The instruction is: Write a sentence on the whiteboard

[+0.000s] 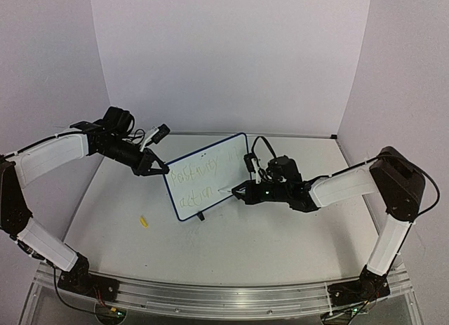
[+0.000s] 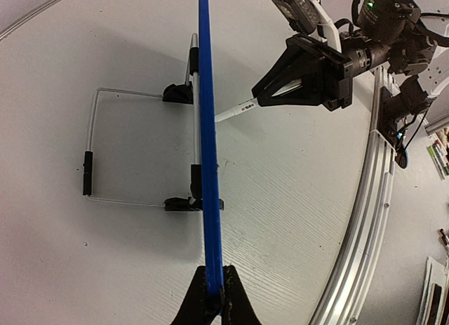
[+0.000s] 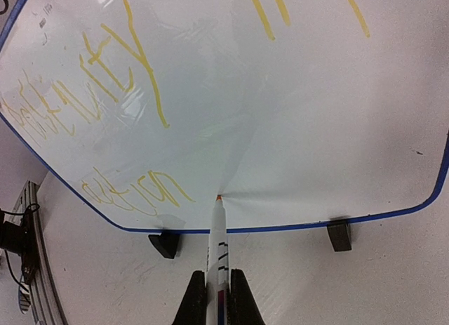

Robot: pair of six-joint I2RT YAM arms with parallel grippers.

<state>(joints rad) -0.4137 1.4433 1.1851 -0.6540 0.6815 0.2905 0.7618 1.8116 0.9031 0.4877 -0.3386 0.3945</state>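
The whiteboard (image 1: 208,175), white with a blue frame and two black feet, stands tilted at the table's middle. Its face fills the right wrist view (image 3: 295,114); it shows edge-on in the left wrist view (image 2: 208,149). The sentence (image 1: 198,179) is two lines of yellow scrawl, large in the right wrist view (image 3: 105,93). My left gripper (image 2: 215,297) is shut on the board's top edge, near its left corner (image 1: 158,166). My right gripper (image 3: 218,297) is shut on a white marker (image 3: 217,241), tip touching the board's lower part right of the second line. The marker also shows from behind the board (image 2: 235,111).
A small yellow marker cap (image 1: 144,221) lies on the table left of the board. A wire stand (image 2: 91,167) props the board from behind. An aluminium rail (image 1: 210,297) runs along the near edge. White walls enclose the back and sides.
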